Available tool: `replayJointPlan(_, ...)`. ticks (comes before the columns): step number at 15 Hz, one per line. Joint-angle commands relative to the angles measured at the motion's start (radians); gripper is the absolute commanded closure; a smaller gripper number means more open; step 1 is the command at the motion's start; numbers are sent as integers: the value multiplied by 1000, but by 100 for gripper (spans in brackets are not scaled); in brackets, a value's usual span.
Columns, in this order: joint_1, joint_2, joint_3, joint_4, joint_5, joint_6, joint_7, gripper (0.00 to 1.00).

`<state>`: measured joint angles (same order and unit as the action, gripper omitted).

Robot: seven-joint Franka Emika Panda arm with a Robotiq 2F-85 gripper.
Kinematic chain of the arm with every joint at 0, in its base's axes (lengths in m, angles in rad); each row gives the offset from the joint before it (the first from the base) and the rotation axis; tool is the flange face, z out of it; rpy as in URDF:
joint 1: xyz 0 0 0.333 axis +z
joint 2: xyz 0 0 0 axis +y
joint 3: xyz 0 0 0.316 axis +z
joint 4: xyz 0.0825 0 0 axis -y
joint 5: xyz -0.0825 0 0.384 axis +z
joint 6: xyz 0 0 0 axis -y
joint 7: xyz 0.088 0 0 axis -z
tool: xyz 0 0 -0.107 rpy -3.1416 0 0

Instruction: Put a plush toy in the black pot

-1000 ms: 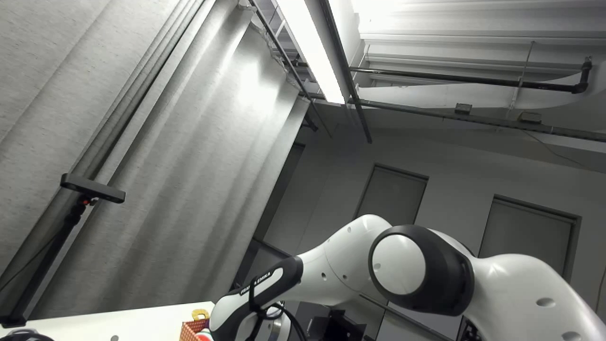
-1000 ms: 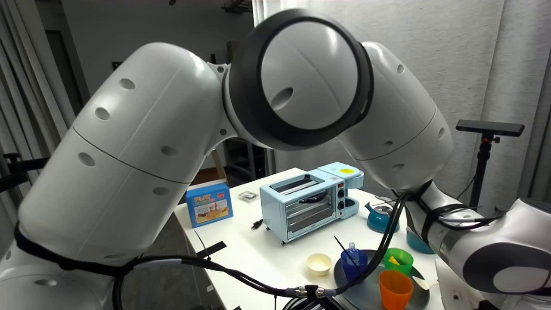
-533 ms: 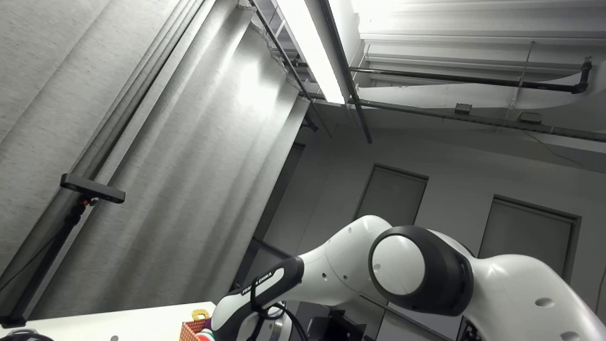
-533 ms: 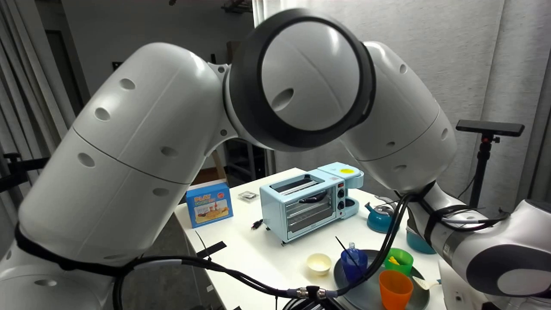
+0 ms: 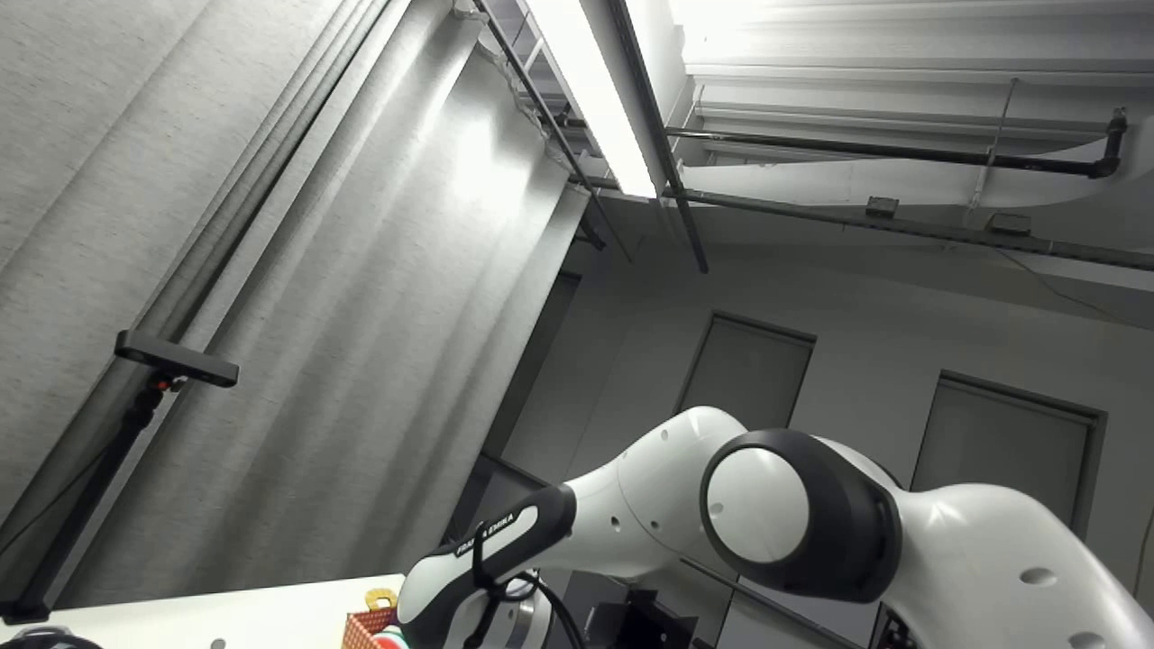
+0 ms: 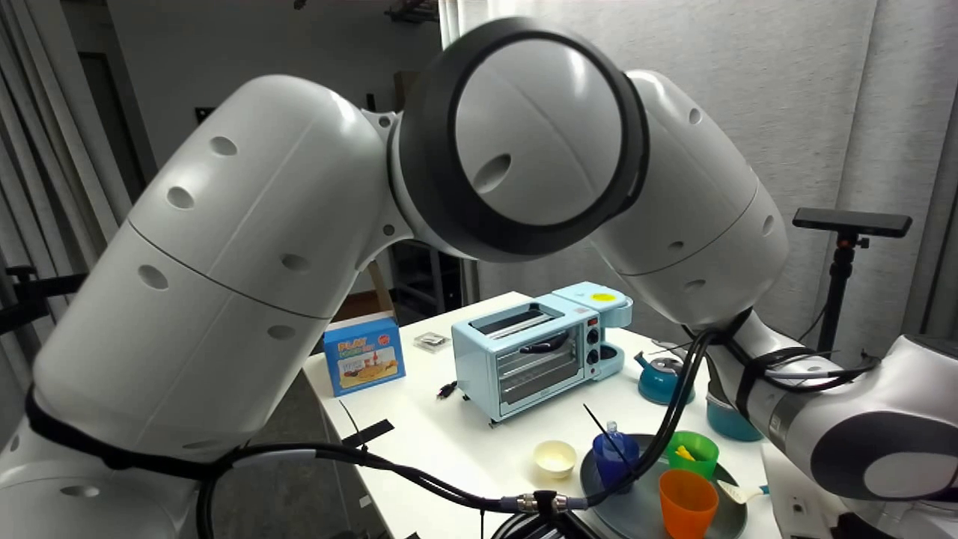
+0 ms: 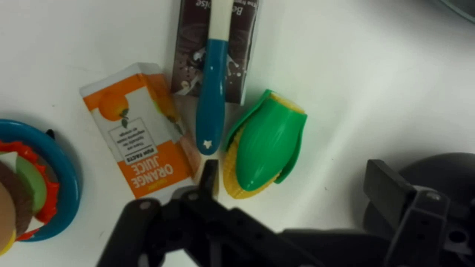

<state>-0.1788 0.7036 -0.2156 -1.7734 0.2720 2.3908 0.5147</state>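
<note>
Grey curtains (image 5: 361,315) hang behind the scene in both exterior views, and in an exterior view we see a white table (image 6: 426,460) bearing a pale blue toaster oven (image 6: 516,359), a blue box (image 6: 367,355) and a teal kettle (image 6: 662,380), with the white arm (image 6: 284,202) bent across the foreground. A dark grey pan (image 6: 640,513) on the table holds a blue cup (image 6: 614,464), a green cup (image 6: 700,463) and an orange cup (image 6: 687,503). In the wrist view the gripper (image 7: 298,181) stands at the bottom edge with its jaws spread wide, and we see nothing gripped between them. Toy corn (image 7: 267,148) in a green husk lies on the table within the span of the jaws, nearer the jaw on the view's left; we cannot tell whether this is the plush toy that the task means. Just left of it, a blue-handled utensil (image 7: 211,96) lies across a dark brown packet (image 7: 237,48), beside an orange juice carton (image 7: 137,137). Further left, a toy burger (image 7: 18,200) sits in a blue bowl (image 7: 68,185). Near the view's right edge, partly covered by the other jaw, we see a dark round thing (image 7: 445,170); too much of it is hidden for us to say whether it is the black pot.
</note>
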Motion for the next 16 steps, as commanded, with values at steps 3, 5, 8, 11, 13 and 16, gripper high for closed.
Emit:
replayJointPlan(3,17,33,-10,49,-12,-42,30,0)
replayJointPlan(5,17,37,-7,41,-6,-39,32,0)
replayJointPlan(8,9,42,-9,31,-1,-36,26,0)
replayJointPlan(11,5,47,-18,26,-6,-35,24,20)
replayJointPlan(13,4,49,-25,25,-10,-36,23,29)
replayJointPlan(16,3,47,-36,21,-13,-37,22,52)
